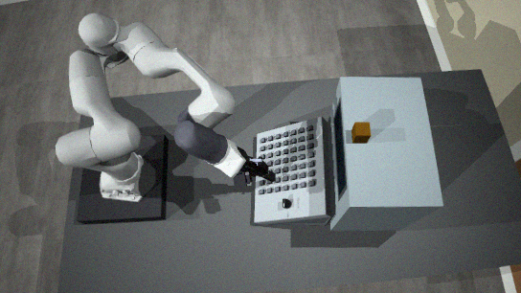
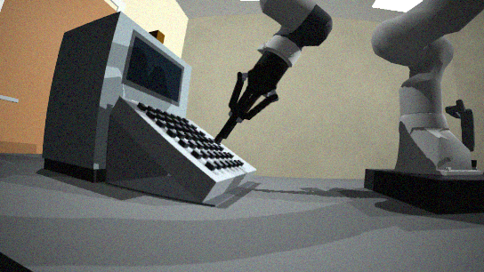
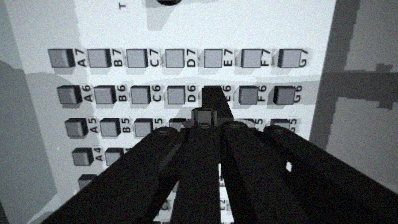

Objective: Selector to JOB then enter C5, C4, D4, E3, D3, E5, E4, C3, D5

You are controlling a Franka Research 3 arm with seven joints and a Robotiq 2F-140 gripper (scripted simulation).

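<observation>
On the table [image 1: 230, 254] from above, a sloped pale panel [image 1: 268, 212] [image 2: 156, 156] [image 3: 225, 30] carries rows of grey keys and a black selector knob [image 1: 286, 203] [image 3: 169, 2]; the gripper [image 1: 272, 177] [image 2: 218, 140] [image 3: 211, 103], closed narrow on nothing, points down over the keys.

From the side, its fingertips meet the key field's outline; contact is unclear.

At the wrist, the fingers overlap the E column around E5 and E6, beyond which row 7 shows unlit.

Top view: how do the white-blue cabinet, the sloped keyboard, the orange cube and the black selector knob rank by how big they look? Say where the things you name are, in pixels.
1. White-blue cabinet [image 1: 393, 168] [image 2: 80, 98]
2. Sloped keyboard [image 1: 268, 213] [image 2: 156, 156]
3. Orange cube [image 1: 361, 132] [image 2: 158, 36]
4. Black selector knob [image 1: 286, 203] [image 3: 169, 1]
</observation>
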